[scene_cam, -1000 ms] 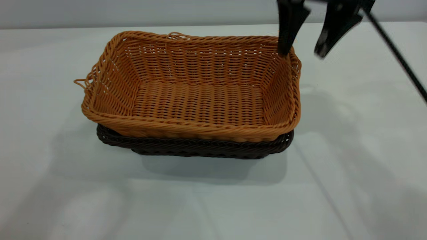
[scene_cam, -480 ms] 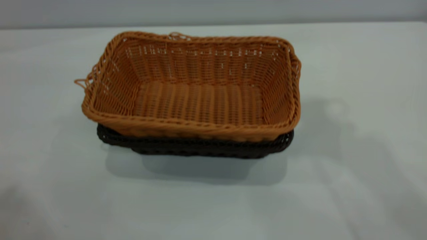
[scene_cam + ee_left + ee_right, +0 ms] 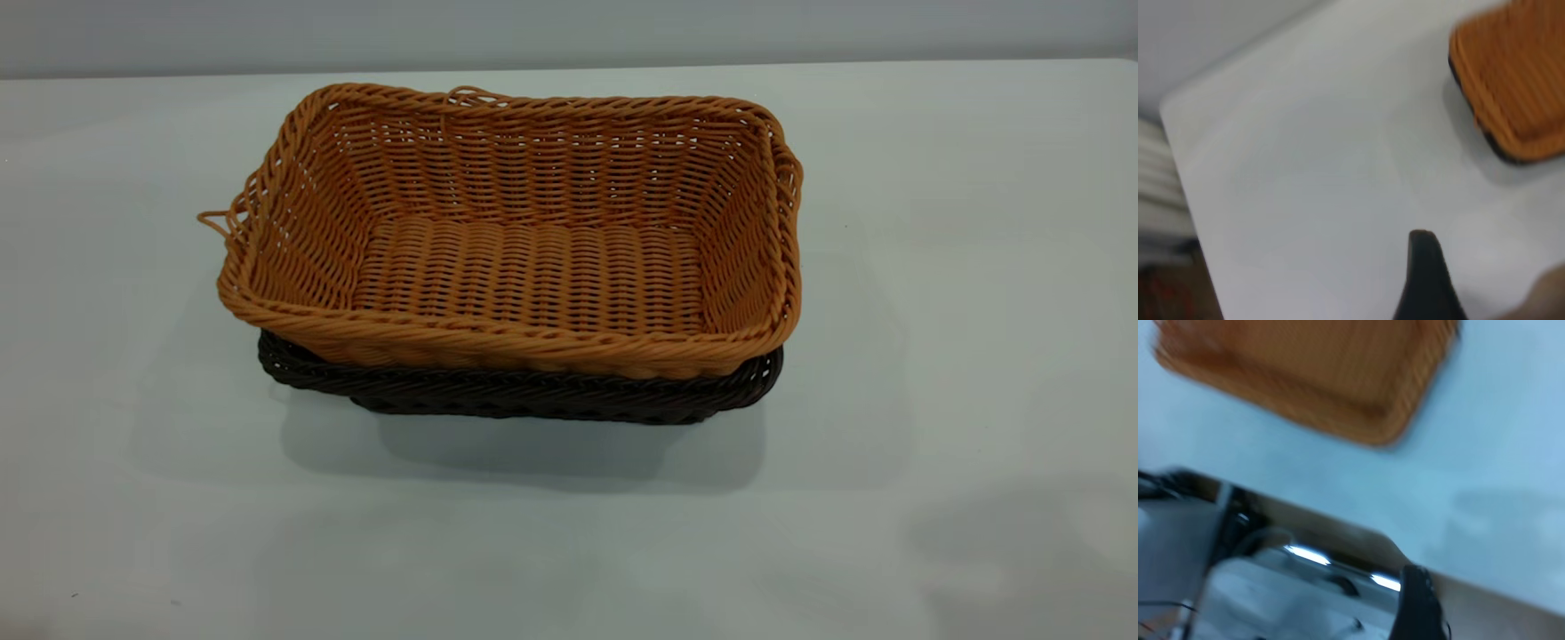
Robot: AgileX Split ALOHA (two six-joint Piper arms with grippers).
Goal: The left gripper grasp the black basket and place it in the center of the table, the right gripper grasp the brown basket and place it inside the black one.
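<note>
A: Starting at the left, what do you see?

B: Bare table (image 3: 133, 533), white-grey, with soft shadows. Neither arm appears in the exterior view. In the left wrist view one dark fingertip of the left gripper (image 3: 1426, 280) shows above the table, well apart from the baskets; whether it is spread or pressed together I cannot tell, since only that one tip shows.

A: And in the middle?

B: The brown basket (image 3: 524, 240) sits nested inside the black basket (image 3: 533, 396), near the middle of the table. Only the dark braided rim and a strip of wall of the black one show beneath the orange-tan rim along the near side. The brown one stands upright, holding nothing, with a loose strand loop (image 3: 218, 222) sticking out at its left corner and another at its far rim.

A: The right side?

B: More bare table. In the right wrist view a single dark fingertip of the right gripper (image 3: 1421, 607) hangs high, away from the stacked baskets, holding nothing visible. Spread or closed, I cannot tell.
</note>
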